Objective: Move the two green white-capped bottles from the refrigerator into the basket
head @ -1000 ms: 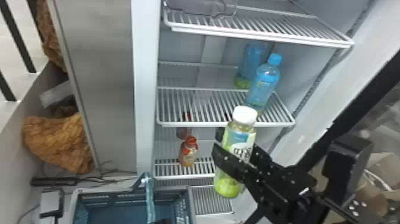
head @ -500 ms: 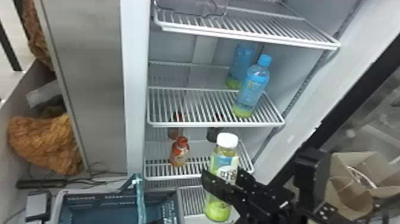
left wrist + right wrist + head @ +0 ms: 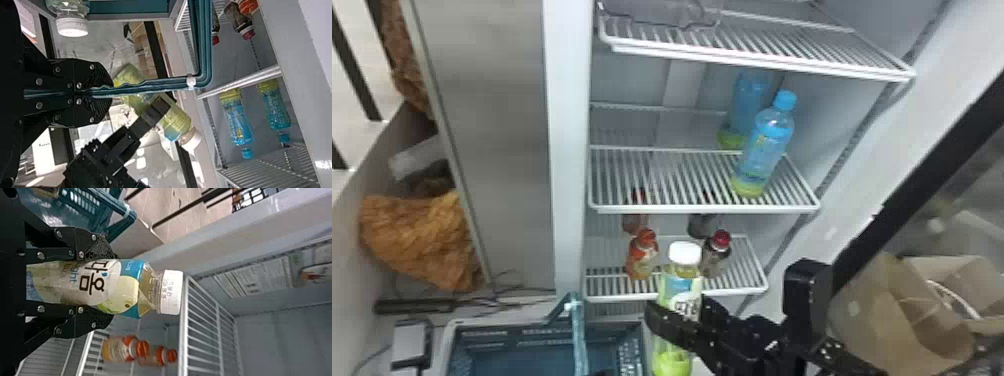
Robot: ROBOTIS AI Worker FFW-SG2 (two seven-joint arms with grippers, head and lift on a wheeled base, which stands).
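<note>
Head view: barely catches the left gripper [image 3: 602, 373], closed on the handle [image 3: 578, 332] raised across the basket [image 3: 452, 345]; crops the green bottle [image 3: 682, 285], clamped in the right gripper [image 3: 677, 317] near the basket. Left wrist view: cuts off another white-capped bottle [image 3: 72, 19], can't tell whether inside. Racked in the refrigerator [image 3: 567, 150]: 2 blue-capped bottles [image 3: 766, 145].

Green bottle [image 3: 684, 286] now nearer basket [image 3: 522, 346]

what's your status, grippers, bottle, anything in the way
Left gripper shut on raised handle. Right gripper holding white-capped bottle beside the basket. Handle might crowd the drop.
</note>
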